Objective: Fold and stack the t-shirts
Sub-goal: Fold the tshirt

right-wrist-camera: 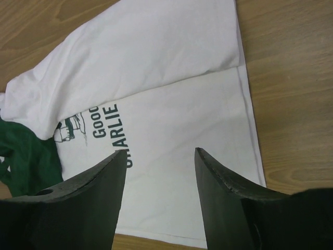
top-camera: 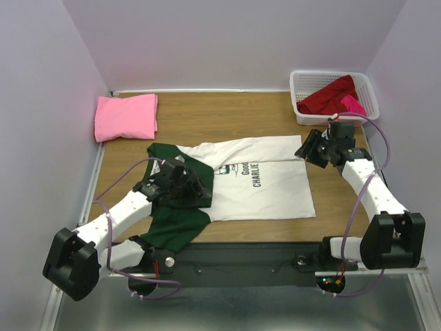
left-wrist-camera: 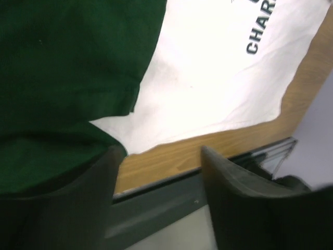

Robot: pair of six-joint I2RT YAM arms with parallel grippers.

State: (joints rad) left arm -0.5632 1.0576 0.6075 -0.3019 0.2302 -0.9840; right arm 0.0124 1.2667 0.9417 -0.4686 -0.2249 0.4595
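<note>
The white t-shirt (top-camera: 265, 181) with dark green sleeves (top-camera: 176, 224) and black Charlie Brown print lies flat on the wooden table, its far long edge folded inward. My left gripper (top-camera: 200, 195) is open over the near green sleeve. In the left wrist view (left-wrist-camera: 161, 151) the jaws stand apart with nothing between them, and the green sleeve (left-wrist-camera: 62, 78) lies beside the left finger. My right gripper (top-camera: 304, 152) is open above the shirt's far right corner. In the right wrist view (right-wrist-camera: 160, 151) it hovers over the white cloth (right-wrist-camera: 171, 120). A folded pink t-shirt (top-camera: 126, 116) lies at the far left.
A white lattice basket (top-camera: 298, 96) at the far right corner holds a dark red t-shirt (top-camera: 329, 96) and a magenta one (top-camera: 353, 105). Walls close in the left, back and right. A dark rail (top-camera: 241, 258) runs along the table's near edge.
</note>
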